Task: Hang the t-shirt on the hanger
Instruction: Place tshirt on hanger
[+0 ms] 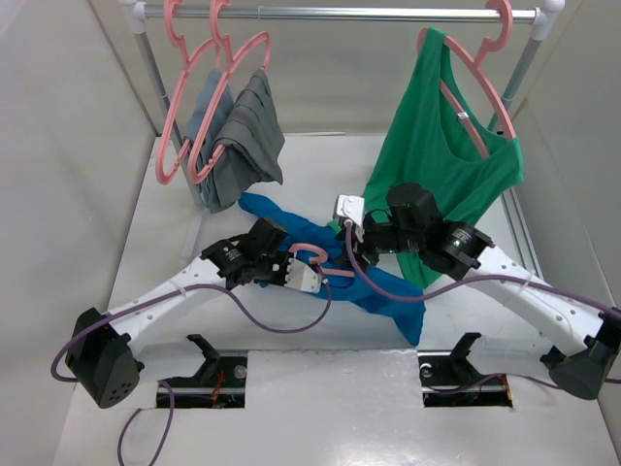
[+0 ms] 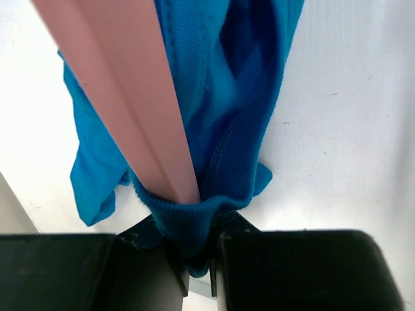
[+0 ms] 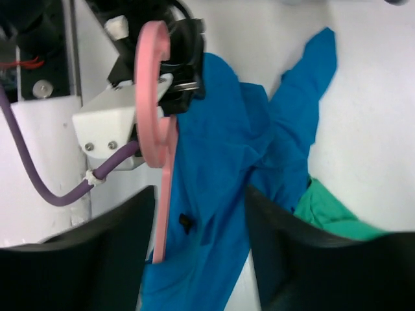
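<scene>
Plainly, the left claw [image 2: 201,262] is clenched on the pink hanger [image 2: 130,97], a fold of the blue t-shirt [image 2: 227,97] pinched in with it; the right claw [image 3: 200,194] hangs spread and empty just above both; the t-shirt lies mid-way across the table [image 1: 320,408], its long axis slanting from far left towards the near right corner; the loose cloth sits straight under the right claw, so that arm seems better placed to draw it on.
</scene>
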Available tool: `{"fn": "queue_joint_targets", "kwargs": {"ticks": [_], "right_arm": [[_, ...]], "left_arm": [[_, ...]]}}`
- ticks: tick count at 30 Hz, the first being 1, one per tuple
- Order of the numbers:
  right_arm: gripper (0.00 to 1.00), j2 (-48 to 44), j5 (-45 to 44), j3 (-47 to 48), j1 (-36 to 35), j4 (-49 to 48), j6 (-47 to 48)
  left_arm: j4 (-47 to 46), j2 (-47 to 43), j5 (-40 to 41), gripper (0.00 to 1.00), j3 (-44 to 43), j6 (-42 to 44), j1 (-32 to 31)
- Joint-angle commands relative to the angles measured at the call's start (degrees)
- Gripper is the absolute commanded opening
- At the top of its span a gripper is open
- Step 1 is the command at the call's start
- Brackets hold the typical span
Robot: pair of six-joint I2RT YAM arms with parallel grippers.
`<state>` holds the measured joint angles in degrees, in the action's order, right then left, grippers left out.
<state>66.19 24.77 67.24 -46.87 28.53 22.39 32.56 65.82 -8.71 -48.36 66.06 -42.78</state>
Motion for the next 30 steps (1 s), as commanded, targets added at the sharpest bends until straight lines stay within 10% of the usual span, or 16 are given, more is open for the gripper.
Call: {"fn": "queue_joint_targets", "kwargs": {"ticks": [1, 19, 25, 30], "right_arm": [[0.56, 1.04, 6.5, 1.22, -0.59, -0.42, 2.65], [0.36, 6.57, 1.86, -7.74, -1.64, -2.34, -2.43], [0.0, 7.28, -1.3, -9.76, -1.64, -10.69, -9.98], [0.0, 4.31, -0.78, -8.44, -1.64, -9.37, -10.0]], "left_arm": [[-0.56, -0.52, -0.96, 0.0, -3.15, 0.82, -0.37], [-2.32, -0.52, 1.15, 0.0, -2.52, -1.64, -0.37], [-2.85, -0.52, -1.49, 0.0, -4.46, -4.27, -0.37], [-5.83, -1.74, 2.98, 0.07, -1.92, -7.53, 1.37]]}}
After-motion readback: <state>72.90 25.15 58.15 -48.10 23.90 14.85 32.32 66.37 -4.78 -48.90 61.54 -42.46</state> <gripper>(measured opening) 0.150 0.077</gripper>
